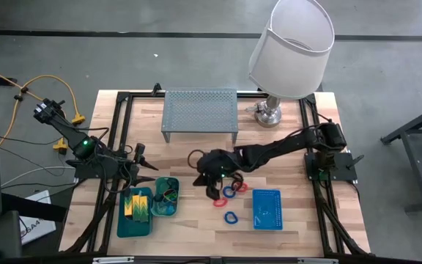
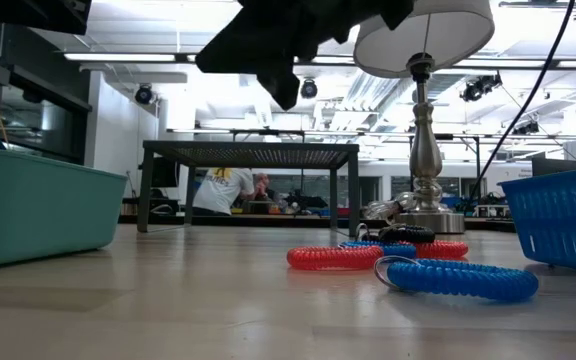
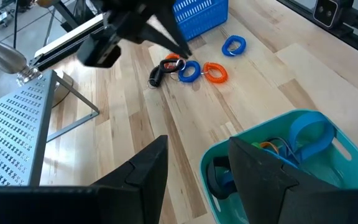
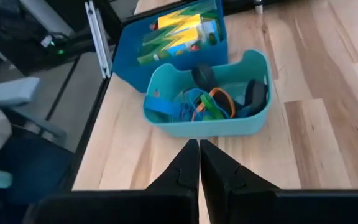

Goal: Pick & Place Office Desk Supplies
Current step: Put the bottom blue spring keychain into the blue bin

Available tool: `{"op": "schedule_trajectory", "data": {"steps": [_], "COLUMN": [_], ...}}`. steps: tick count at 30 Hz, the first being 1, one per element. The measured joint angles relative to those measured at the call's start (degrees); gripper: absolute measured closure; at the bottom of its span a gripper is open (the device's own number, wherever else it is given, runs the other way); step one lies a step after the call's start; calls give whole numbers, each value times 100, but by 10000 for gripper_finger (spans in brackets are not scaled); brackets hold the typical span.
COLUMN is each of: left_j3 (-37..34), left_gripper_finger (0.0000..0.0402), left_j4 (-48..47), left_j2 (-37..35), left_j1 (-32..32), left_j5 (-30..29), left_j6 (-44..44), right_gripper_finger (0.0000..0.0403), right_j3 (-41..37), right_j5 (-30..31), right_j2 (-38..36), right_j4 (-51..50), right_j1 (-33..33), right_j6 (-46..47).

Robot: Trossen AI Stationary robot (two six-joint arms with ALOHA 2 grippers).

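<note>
Several band loops lie flat on the table's middle: two red ones (image 1: 220, 202), blue ones (image 1: 231, 217) (image 3: 189, 71), and a black one (image 3: 157, 74). My right gripper (image 1: 212, 193) hangs shut and empty above the table just left of them, pointing at the small teal tray (image 4: 207, 127), which holds more bands. A larger teal tray (image 1: 127, 227) beside it holds yellow-green crayon boxes (image 1: 138, 205). The blue mesh basket (image 1: 267, 209) stands right of the loops. My left gripper (image 3: 197, 143) waits open at the table's left, above the trays.
The grey perforated riser shelf (image 1: 200, 111) stands at the far middle and the white-shaded lamp (image 1: 290, 48) at the far right. Bare wood lies between the small teal tray and the loops. People show in the room beyond the table (image 2: 230, 190).
</note>
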Motion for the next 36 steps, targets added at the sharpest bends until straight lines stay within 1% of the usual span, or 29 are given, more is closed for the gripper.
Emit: {"op": "schedule_trajectory", "data": {"steps": [6, 9, 13, 16, 22, 28, 36], "left_j3": [-2, -2, -2, -2, -2, -2, -2], "left_gripper_finger": [240, 240, 240, 240, 240, 240, 240], "left_j4": [1, 1, 17, 23, 21, 22, 20], "left_j2": [0, -1, 0, 0, 0, -2, -2], "left_j1": [0, 0, 1, 1, -1, -1, 1], "left_j5": [0, 0, 0, 0, 0, 0, 0], "left_j6": [0, 0, 0, 0, 0, 0, 0], "right_gripper_finger": [401, 401, 401, 401, 401, 401, 401], "right_j3": [-2, -2, -2, 1, 0, 0, 9], "right_j5": [611, 1005, 1712, 1999, 1925, 1987, 1948], "right_j2": [-128, -281, -430, -435, -435, -425, -277], "right_j4": [-21, -216, -548, -710, -796, -1099, -1454], "right_j1": [467, 743, 1144, 1427, 1823, 2120, 2236], "right_j6": [-110, -111, -98, -91, 305, 365, 384]}}
